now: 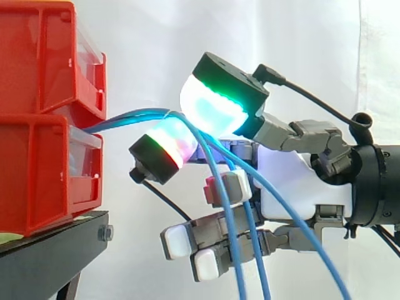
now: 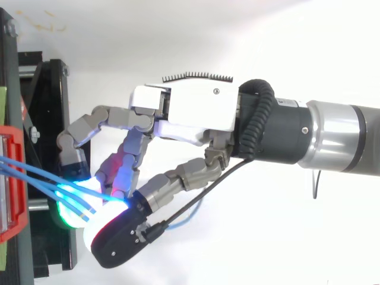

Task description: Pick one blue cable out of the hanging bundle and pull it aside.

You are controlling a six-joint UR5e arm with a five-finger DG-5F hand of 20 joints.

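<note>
A bundle of three blue cables comes out from between the stacked red bins, runs right and hangs down past the hand. A large pad glowing green and cyan and a smaller pad glowing red and green close together on the bundle just right of the bins. I cannot tell how many strands lie between them. From above, the cables end between these same two pads, with the hand reaching in from the right. The other fingers curl loosely below, holding nothing.
The red bins stand on a black stand at the left, close to the fingertips. From above, the bin's red edge and the stand's frame lie at the left. A white curtain hangs behind.
</note>
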